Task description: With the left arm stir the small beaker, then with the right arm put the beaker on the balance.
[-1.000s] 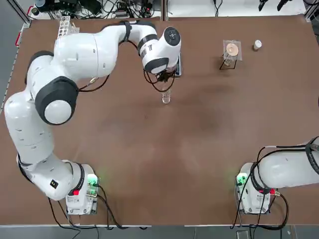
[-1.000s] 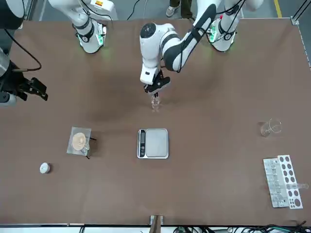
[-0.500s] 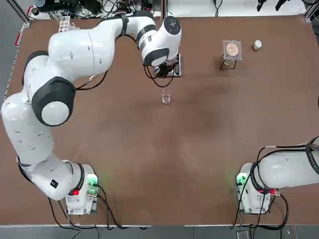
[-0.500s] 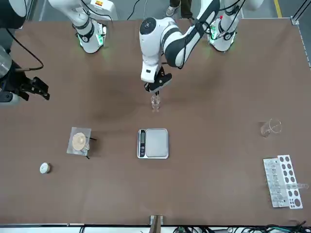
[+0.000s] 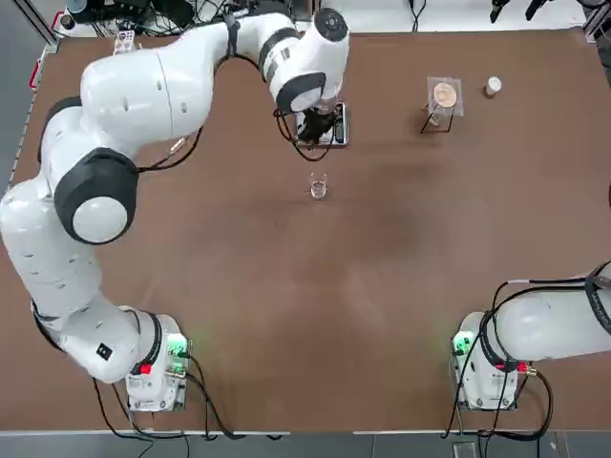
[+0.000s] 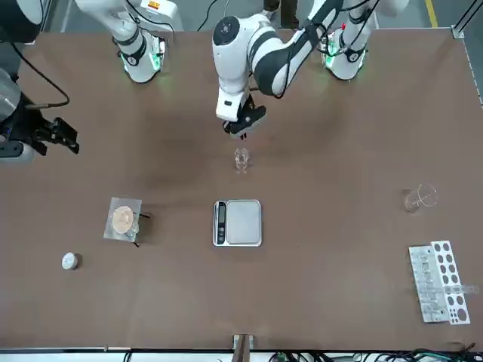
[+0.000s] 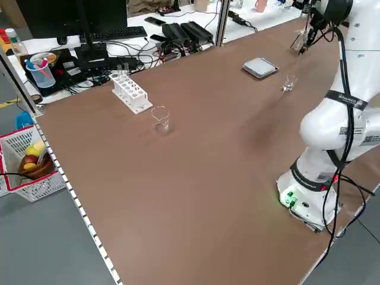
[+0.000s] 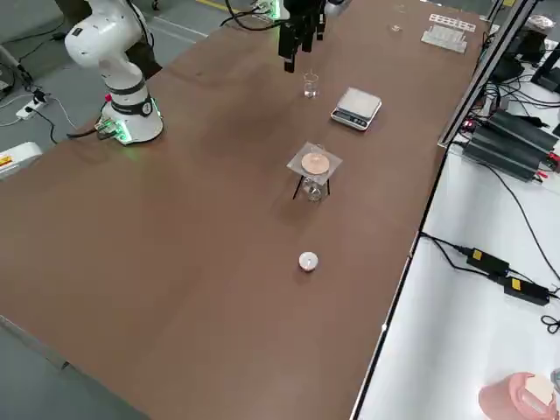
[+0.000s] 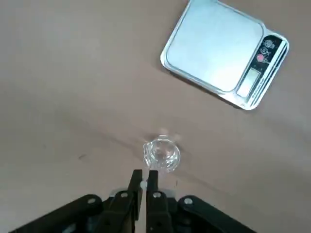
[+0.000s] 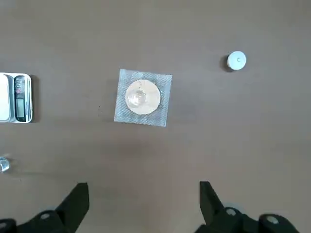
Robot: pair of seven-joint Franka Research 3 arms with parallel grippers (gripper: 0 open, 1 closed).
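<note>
One small glass beaker [image 5: 318, 189] near digital balance [image 6: 242, 223]. Left gripper [image 9: 145, 173] raised close by, clenched. Right gripper [image 10: 144, 183] off to robot's right, released.

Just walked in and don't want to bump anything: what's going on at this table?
The robot's left gripper, shut, hovers near the small beaker, which stands on the table in front of the digital scale. The right gripper hangs open off to the right, holding nothing. The beaker isn't on the scale yet.
</note>
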